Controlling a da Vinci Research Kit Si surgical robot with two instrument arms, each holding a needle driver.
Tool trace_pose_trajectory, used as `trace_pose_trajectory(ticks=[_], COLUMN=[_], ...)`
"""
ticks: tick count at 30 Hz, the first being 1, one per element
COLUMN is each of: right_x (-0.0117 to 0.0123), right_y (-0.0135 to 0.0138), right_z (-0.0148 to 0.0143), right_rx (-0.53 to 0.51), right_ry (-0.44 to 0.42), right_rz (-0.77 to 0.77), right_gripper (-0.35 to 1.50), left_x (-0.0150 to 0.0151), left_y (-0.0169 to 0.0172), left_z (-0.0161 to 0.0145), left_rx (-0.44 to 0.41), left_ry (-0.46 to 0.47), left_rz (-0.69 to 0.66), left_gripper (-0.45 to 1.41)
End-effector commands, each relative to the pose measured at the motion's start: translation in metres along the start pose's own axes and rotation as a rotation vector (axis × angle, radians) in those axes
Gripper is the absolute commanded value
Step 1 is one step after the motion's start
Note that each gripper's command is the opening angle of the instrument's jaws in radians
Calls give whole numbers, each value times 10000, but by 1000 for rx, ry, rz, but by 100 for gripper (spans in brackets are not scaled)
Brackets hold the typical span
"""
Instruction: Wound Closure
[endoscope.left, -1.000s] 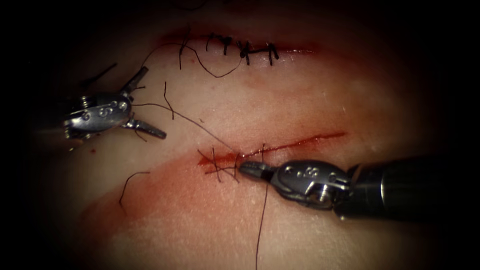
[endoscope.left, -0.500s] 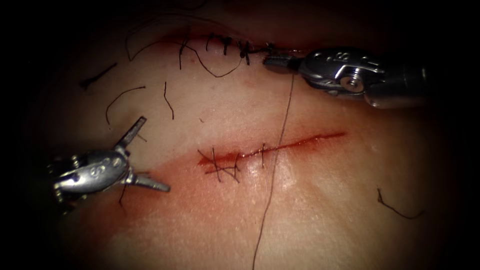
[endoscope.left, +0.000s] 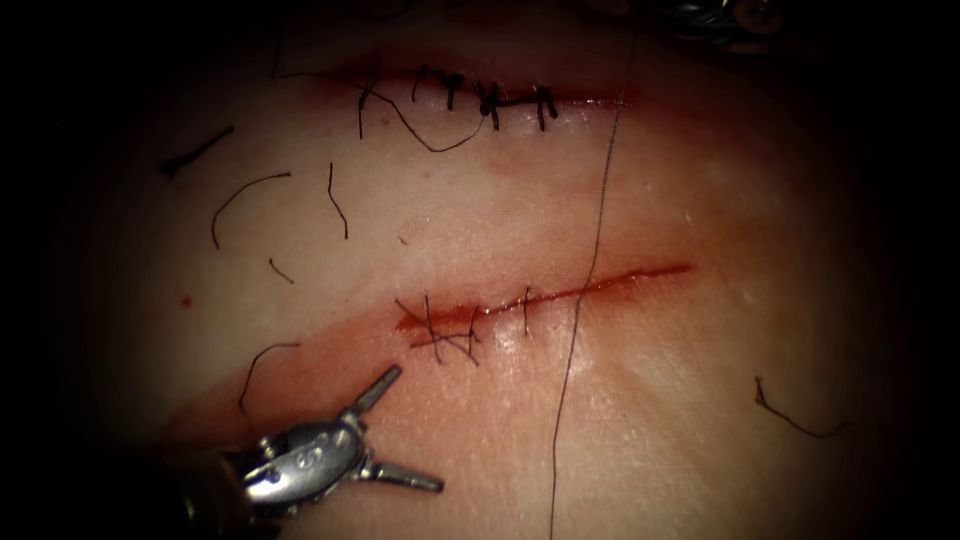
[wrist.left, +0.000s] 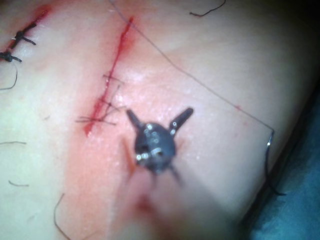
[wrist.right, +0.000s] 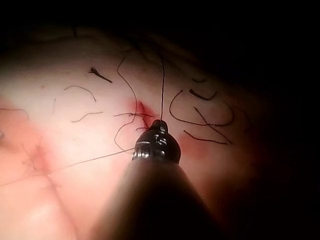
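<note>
The cut (endoscope.left: 545, 297) carries stitches at its left end only, the right part unclosed; left tool (endoscope.left: 385, 430) gapes empty, right tool (wrist.right: 159, 131) grips thread (endoscope.left: 590, 260).

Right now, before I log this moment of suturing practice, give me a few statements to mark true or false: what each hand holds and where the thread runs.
1. The left hand is open and holds nothing. True.
2. The right hand grips the needle. False: it is shut on the thread.
3. The thread crosses the lower cut to the right of its stitches. True.
4. The left hand touches those stitches. False: it sits apart from them, nearer the endoscope.
5. The upper cut is unstitched. False: dark stitches cross it.
</note>
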Motion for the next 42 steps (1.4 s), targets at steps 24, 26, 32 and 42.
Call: trace_pose_trajectory(ticks=[24, 26, 32, 42], right_x=[23, 24, 24, 18], right_y=[21, 19, 12, -10], right_z=[10, 9, 6, -1], right_rx=[-45, -46, -49, -57], right_ry=[0, 0, 1, 7], right_rz=[-35, -35, -37, -48], right_gripper=[130, 131, 131, 131], left_x=[-7, -9, -28, -49], left_y=[32, 32, 26, 5], left_z=[66, 76, 96, 108], left_rx=[-253, -267, -291, -311], left_ry=[85, 82, 69, 67], left_rz=[-278, -281, -313, -365], left_gripper=[103, 103, 103, 99])
